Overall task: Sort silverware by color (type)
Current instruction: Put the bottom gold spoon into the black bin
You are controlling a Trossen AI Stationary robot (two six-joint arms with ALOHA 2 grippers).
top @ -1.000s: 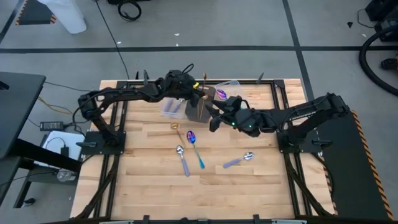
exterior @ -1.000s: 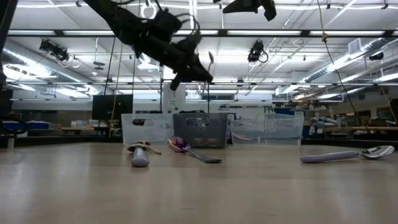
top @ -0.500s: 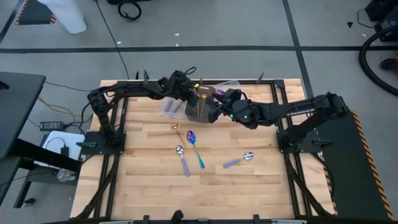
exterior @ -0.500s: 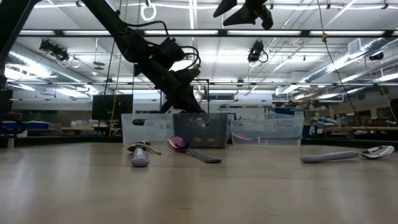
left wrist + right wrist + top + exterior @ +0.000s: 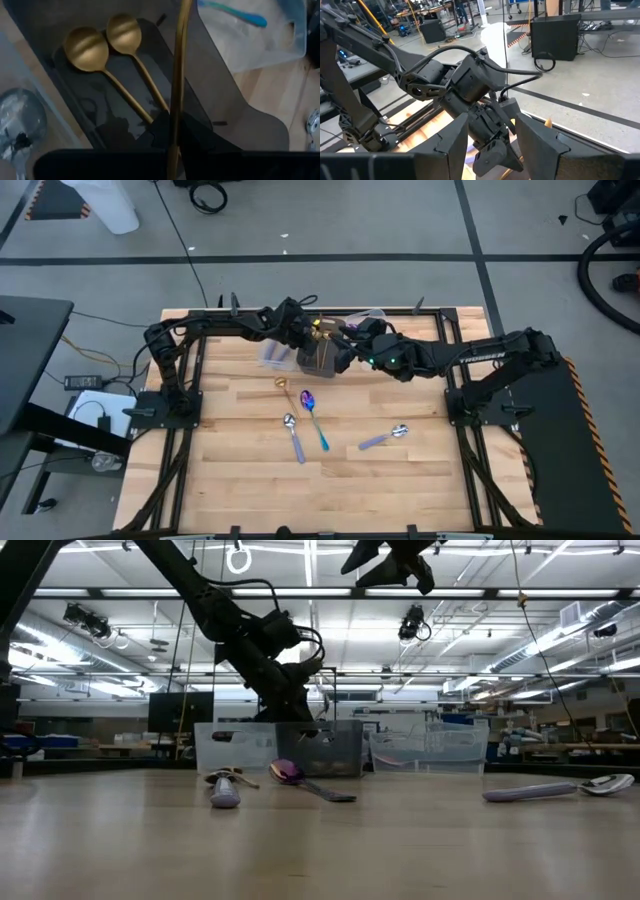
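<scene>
Gold spoon (image 5: 176, 75) hangs over two binned ones.

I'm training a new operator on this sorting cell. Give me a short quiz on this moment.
1. True or false: two gold spoons already lie in the dark bin.
2. What does the left hand hold over that bin? A) a gold spoon B) a teal-handled spoon C) nothing
3. Fill in: in the high view, ___ spoons lie loose on the bare table.

Key: 1 true. 2 A. 3 four: one gold, one teal-handled, two lavender-handled.
</scene>
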